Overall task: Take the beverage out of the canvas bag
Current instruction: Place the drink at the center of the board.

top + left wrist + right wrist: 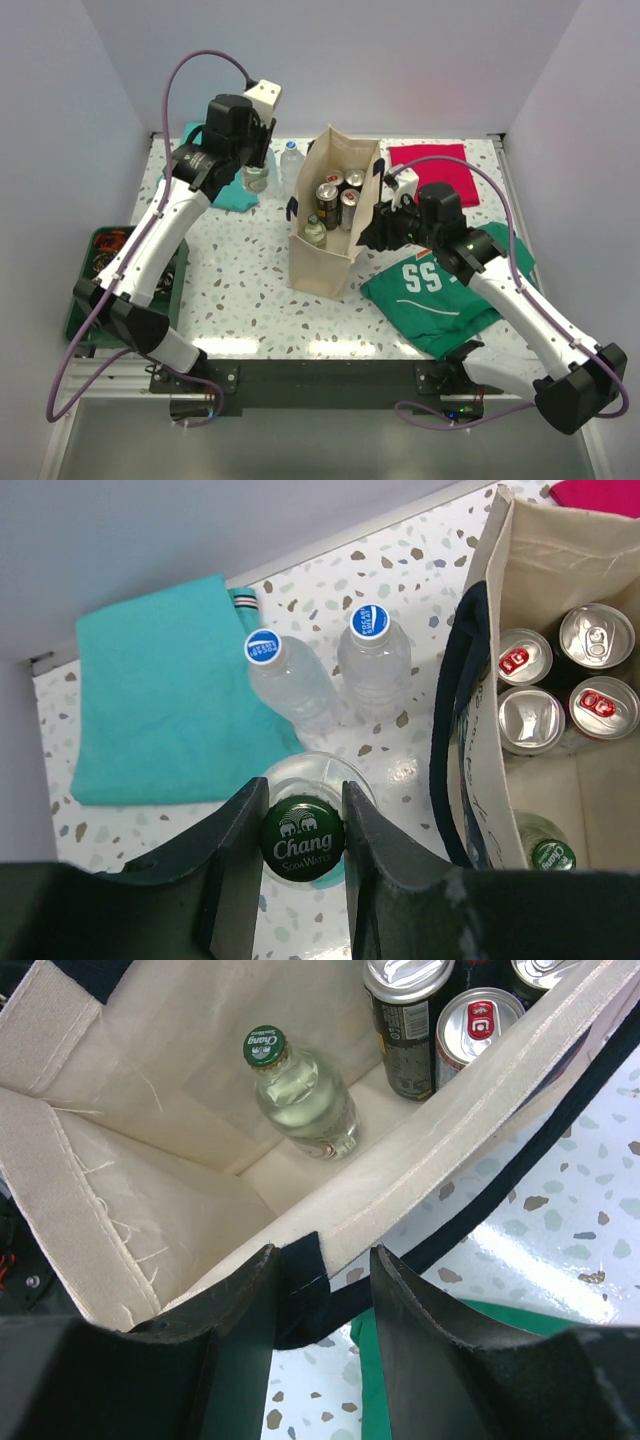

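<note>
Just left of the canvas bag (322, 262), the left end effector (303, 798) clamps the Chang soda bottle (303, 845) by its cap; the right end effector (322, 1260) straddles the bag's rim, jaws apart. Best lowered straight, clear of the water bottles (375, 665), released once seated.

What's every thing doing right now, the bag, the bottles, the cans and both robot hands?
canvas bag: upright, top open.
held soda bottle: capped, outside the bag.
left gripper: shut on held soda bottle's cap.
right gripper: straddles the bag's rim; grip unclear.
bagged soda bottle: capped, inside the bag.
cans: four, upright in the bag.
water bottles: two, capped, upright on the table.
teal cloth: folded flat.
</note>
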Robot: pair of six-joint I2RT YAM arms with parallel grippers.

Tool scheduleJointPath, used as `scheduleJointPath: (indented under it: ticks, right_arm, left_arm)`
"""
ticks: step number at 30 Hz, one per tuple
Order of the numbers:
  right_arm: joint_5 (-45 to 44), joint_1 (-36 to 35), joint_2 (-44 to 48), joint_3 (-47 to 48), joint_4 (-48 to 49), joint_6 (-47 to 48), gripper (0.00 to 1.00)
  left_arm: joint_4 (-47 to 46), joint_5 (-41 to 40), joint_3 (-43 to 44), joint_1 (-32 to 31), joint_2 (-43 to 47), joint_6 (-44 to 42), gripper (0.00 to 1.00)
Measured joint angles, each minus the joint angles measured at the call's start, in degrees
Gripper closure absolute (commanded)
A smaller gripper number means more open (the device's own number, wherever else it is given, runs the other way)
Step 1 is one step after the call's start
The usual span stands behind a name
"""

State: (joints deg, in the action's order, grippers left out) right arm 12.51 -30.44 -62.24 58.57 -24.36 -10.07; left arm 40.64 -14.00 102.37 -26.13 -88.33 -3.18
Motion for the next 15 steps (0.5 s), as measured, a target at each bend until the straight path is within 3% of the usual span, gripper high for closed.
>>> scheduleJointPath:
  ticks: [15]
  right_arm:
    - [0.0,0.0,0.0,0.0,0.0,0.0,0.54]
  left_arm:
    - [-13.5,6.4,-16.5,5.6,0.0,4.3,1.0]
